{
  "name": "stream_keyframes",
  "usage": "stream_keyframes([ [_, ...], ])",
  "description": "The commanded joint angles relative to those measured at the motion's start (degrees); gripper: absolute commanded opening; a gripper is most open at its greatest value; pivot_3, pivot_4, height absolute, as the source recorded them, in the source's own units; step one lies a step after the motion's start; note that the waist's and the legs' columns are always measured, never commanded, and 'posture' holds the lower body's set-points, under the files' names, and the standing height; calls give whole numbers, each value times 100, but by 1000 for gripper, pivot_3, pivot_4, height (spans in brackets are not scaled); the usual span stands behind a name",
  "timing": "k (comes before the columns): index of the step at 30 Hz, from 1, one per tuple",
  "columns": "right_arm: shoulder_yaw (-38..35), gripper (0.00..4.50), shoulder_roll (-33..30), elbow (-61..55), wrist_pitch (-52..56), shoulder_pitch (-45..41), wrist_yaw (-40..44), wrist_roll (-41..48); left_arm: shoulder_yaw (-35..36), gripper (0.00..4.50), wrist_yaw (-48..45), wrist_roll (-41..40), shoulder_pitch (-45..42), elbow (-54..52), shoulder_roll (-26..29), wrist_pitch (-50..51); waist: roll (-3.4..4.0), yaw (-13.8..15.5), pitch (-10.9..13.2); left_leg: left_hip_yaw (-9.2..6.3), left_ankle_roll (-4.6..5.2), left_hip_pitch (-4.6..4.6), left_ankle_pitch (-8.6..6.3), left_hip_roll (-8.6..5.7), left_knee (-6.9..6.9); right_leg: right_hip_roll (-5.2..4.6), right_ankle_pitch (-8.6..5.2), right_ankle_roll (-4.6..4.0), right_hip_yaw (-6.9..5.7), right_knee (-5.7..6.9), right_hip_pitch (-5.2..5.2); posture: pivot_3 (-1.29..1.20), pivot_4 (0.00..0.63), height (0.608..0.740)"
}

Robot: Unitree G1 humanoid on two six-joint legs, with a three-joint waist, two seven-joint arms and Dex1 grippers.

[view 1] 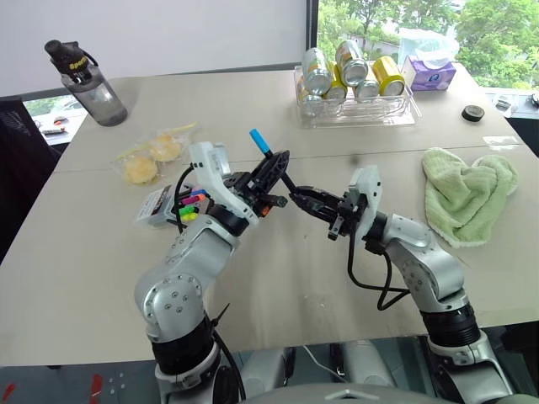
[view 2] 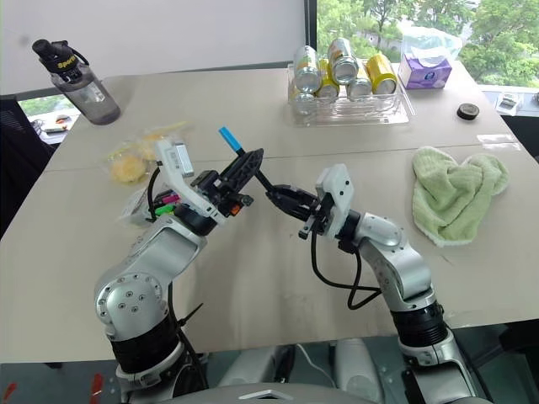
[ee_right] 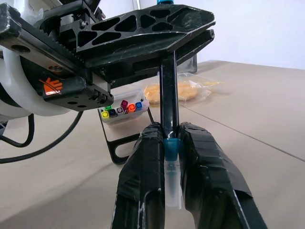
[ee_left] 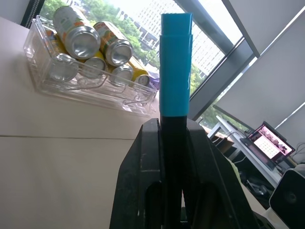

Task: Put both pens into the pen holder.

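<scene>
We see the pen holder (view 1: 171, 205) on the tabletop (view 1: 253, 278), just left of our left pincer (view 1: 271, 171), coloured markers standing inside. That pincer clamps the pen (view 1: 272, 162), blue end up-left. Our right pincer (view 1: 305, 197) is closed on its lower end. Beyond, a tray (view 1: 358, 109) carries cans.

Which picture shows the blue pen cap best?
The left wrist view: the blue cap stands big above the left gripper. The eye views show it small; the right wrist view shows just its edge.
</scene>
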Motion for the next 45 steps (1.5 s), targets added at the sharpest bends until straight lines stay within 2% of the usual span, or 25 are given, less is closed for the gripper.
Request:
stream_keyframes([
  [1, 55, 1483, -234, -313, 640, -70, 10, 258, -33, 0, 112, 42, -25, -204, 150, -396, 0, 3, 0, -1, 0, 0, 0, 0, 0, 0, 0, 0, 0, 0, 0, 0, 150, 740],
  [4, -142, 2974, -430, -257, 673, -93, 55, 333, -431, 0, 32, 666, 71, -342, 630, -646, 0, 4, 0, -1, -1, 0, 0, 0, -1, 0, 0, 0, 5, 0, 0, 0, 150, 740],
  [5, -316, 3335, -568, -155, 661, -116, 118, 381, -655, 0, -14, 1029, 140, -418, 891, -773, 0, 8, 0, 0, -1, 0, 0, 0, -2, 0, 0, 0, 7, 0, 0, 0, 150, 740],
  [7, -561, 3335, -834, 15, 609, -146, 273, 456, -1044, 0, -108, 1611, 278, -533, 1317, -1029, 0, 13, 0, 1, -1, -1, 0, -1, -3, -1, 0, 0, 9, -2, 0, 0, 150, 740],
  [9, -805, 3335, -1260, 300, 437, -189, 596, 450, -1573, 0, -178, 2523, 473, -662, 1922, -1466, 0, 33, 1, 5, 0, -1, 0, -2, -4, -2, 0, 0, 13, -5, 0, 0, 150, 740],
  [10, -977, 3335, -1386, 460, 237, -210, 835, 542, -1895, 0, -182, 3164, 549, -663, 2345, -1740, 0, 49, 1, 5, 0, -1, 0, -2, -7, -3, 0, 0, 13, -7, 1, 0, 150, 740],
  [12, -1237, 3335, -1684, 662, 297, -386, 1378, 923, -2613, 0, -105, 4989, 569, -516, 3500, -2410, 7, 61, 6, 2, -1, -1, 0, -1, -13, -1, 0, -1, 11, -9, -1, 0, 150, 740],
  [14, -1450, 3335, -1902, 716, 573, -605, 1929, 1470, -2775, 0, 248, 6137, 574, -392, 4041, -2600, 13, 44, 16, 8, -2, 0, 1, 1, -22, 0, 0, -2, 20, -4, -10, 0, 150, 740],
  [18, -1593, 3335, -2086, 862, 705, -847, 2438, 1885, -2870, 0, 318, 7163, 614, -402, 4234, -2593, 19, 68, 17, 15, -2, -1, 1, 8, -37, 4, 3, -8, 27, -17, -13, 0, 150, 740],
  [25, -1652, 3335, -2164, 1088, 702, -1004, 2792, 2065, -3028, 0, -65, 8234, 920, -636, 3821, -2493, 19, 177, 17, -5, 4, -37, -2, 9, -31, -1, 4, -6, 3, -51, -19, 0, 150, 740],
  [45, -1593, 3335, -2085, 1219, 223, -906, 2831, 1773, -2584, 0, -799, 8857, 1241, -376, 2979, -2969, 19, 199, 17, -11, 4, -40, -2, 9, -23, -2, 5, -6, -5, -47, -18, 0, 150, 740],
])
